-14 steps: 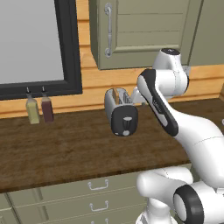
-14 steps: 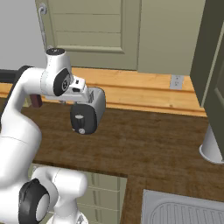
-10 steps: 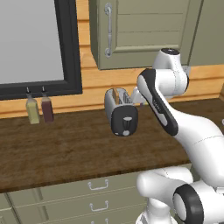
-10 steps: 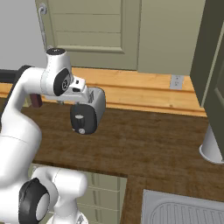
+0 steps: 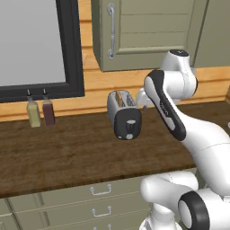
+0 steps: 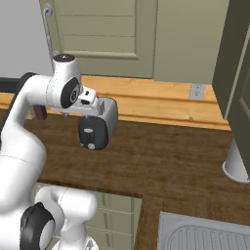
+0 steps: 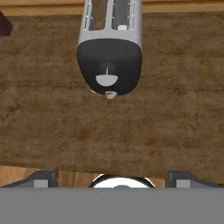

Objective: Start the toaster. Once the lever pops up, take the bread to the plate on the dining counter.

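left base view: from behind and left of the arm, facing forward and down at the desk [image 5: 67, 152], toaster [image 5: 124, 114] mid-distance, window and wall cupboards behind. right base view: from behind and right, same toaster [image 6: 97, 124] and desk [image 6: 171, 161], from the other side. hand view: looking straight down, close over the toaster [image 7: 110, 52] and desk [image 7: 52, 118].

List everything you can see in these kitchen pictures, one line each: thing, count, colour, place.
toaster: one, silver with black end panel, on the counter by the wall
bread: one, tan, in a toaster slot
bottles: two, yellowish and dark red, left of the toaster by the wall
counter: one, dark brown wood
drawers: olive, below the counter
cabinet: olive, on the wall above
outlet: one, on the wall
sink: grey, lower right
gripper: one, open, above the counter before the toaster
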